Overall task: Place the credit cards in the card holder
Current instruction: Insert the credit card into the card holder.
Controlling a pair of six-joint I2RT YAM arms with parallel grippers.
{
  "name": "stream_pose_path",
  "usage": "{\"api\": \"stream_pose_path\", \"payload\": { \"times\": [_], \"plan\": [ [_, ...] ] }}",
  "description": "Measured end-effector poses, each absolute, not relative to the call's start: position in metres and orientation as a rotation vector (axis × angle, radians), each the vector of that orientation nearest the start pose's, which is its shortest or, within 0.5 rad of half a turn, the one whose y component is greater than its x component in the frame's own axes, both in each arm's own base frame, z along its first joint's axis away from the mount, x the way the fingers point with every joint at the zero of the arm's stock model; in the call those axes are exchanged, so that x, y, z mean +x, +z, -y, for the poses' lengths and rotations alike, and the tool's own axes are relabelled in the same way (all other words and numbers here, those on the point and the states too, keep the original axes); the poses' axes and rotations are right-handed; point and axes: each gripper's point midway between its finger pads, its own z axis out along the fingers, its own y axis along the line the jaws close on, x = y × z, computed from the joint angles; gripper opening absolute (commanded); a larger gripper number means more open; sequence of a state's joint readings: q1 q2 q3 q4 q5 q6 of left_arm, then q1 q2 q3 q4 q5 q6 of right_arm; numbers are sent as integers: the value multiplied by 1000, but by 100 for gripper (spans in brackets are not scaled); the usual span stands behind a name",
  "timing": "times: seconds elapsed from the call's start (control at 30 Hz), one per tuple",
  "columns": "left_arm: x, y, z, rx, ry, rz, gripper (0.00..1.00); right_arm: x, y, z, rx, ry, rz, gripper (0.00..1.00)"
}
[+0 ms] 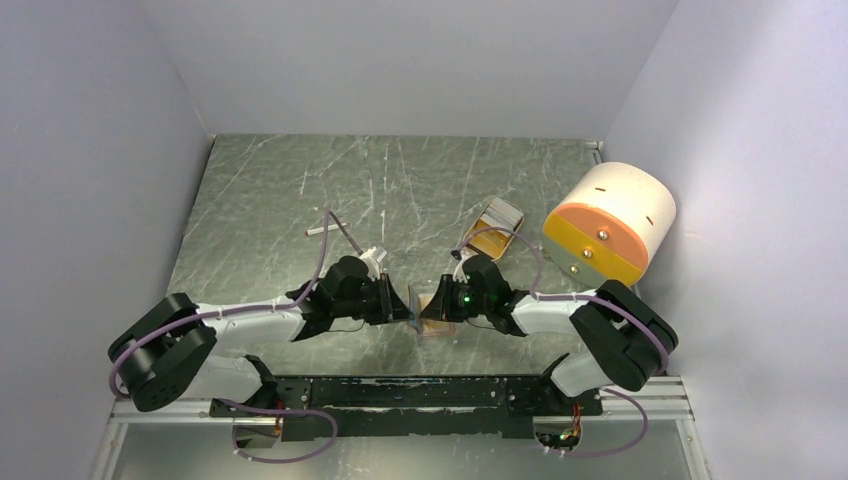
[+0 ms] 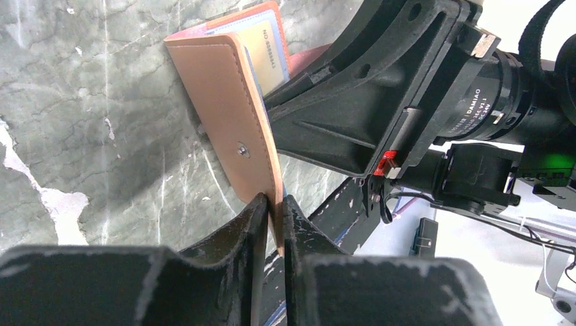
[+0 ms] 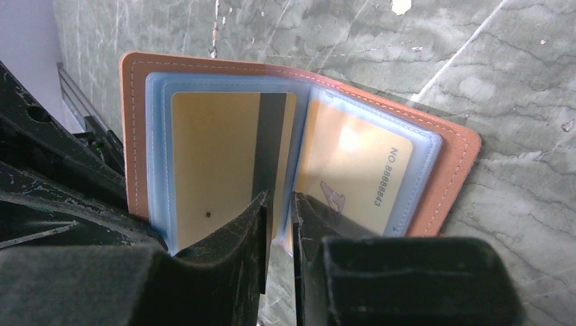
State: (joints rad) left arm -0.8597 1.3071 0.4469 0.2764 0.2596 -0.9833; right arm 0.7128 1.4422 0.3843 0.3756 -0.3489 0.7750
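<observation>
We see a grey-green marbled table (image 1: pixel 400 190), scratched white. On it lie a thin white stick (image 1: pixel 320 229) at the left, a tan tray (image 1: pixel 495 228) right of centre, and a big cream-and-orange cylinder (image 1: pixel 610 222) near the right wall.

Both arms pair white tubular links (image 1: pixel 250 322) with bulky black joint housings (image 1: pixel 165 352) on a black base rail (image 1: pixel 420 393); lilac cables (image 1: pixel 322 262) loop alongside. The right wrist (image 1: pixel 490 292) shows a green light (image 1: pixel 466 298), a red tab (image 2: pixel 384 163) and DAMIAO lettering (image 2: pixel 477 102). The left gripper (image 2: pixel 274 200) and right gripper (image 3: pixel 280 197) are scuffed matte black.
</observation>
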Motion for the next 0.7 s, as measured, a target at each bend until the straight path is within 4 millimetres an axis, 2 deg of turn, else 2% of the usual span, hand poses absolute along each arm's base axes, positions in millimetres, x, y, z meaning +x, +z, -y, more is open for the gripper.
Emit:
{"api": "stream_pose_path", "payload": {
  "times": [0.1, 0.3, 0.7],
  "plan": [
    [162, 71, 309, 22, -1242, -2462, 20, 183, 24, -274, -132, 1120, -2484, 21],
    [164, 68, 312, 22, -1240, -2471, 13, 182, 24, -274, -129, 1124, -2480, 21],
    [168, 64, 317, 18, -1221, -2496, 22, 182, 25, -272, -127, 1118, -2477, 26]
  ]
}}
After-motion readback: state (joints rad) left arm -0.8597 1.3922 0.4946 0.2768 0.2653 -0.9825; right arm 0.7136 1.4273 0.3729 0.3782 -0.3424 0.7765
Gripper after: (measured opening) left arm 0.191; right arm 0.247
